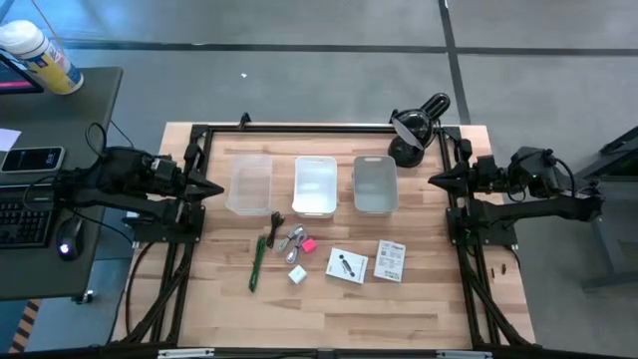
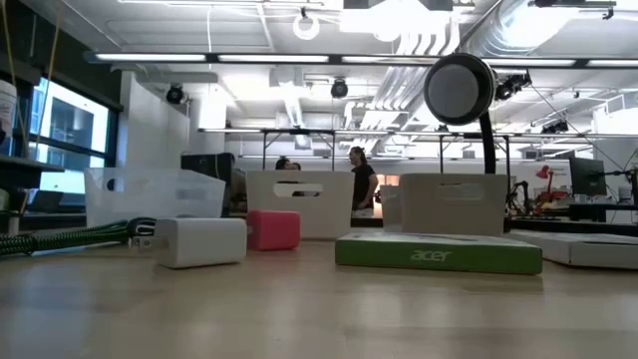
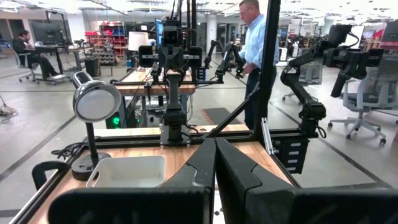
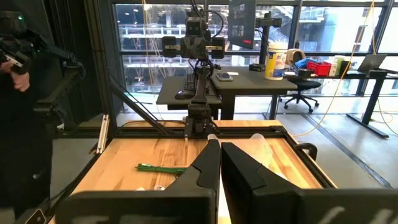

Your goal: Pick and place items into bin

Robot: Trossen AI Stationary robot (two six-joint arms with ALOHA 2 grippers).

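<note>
Three bins stand in a row at the table's far middle: a clear one (image 1: 249,185), a white one (image 1: 315,185) and a grey one (image 1: 375,184). In front of them lie the items: a green cable (image 1: 257,262), a black cable (image 1: 276,224), a silvery metal piece (image 1: 294,239), a pink piece (image 1: 308,244), a white cube (image 1: 297,273) and two printed packets (image 1: 347,264) (image 1: 391,260). My left gripper (image 1: 214,187) hovers shut at the table's left edge, pointing level. My right gripper (image 1: 436,180) hovers shut at the right edge. Neither touches anything.
A black desk lamp (image 1: 414,128) stands at the far right corner behind the grey bin. Black frame rails (image 1: 189,214) run along the table's left and right sides. A person (image 3: 258,56) stands beyond the table in the left wrist view. Bare wood lies toward the near edge.
</note>
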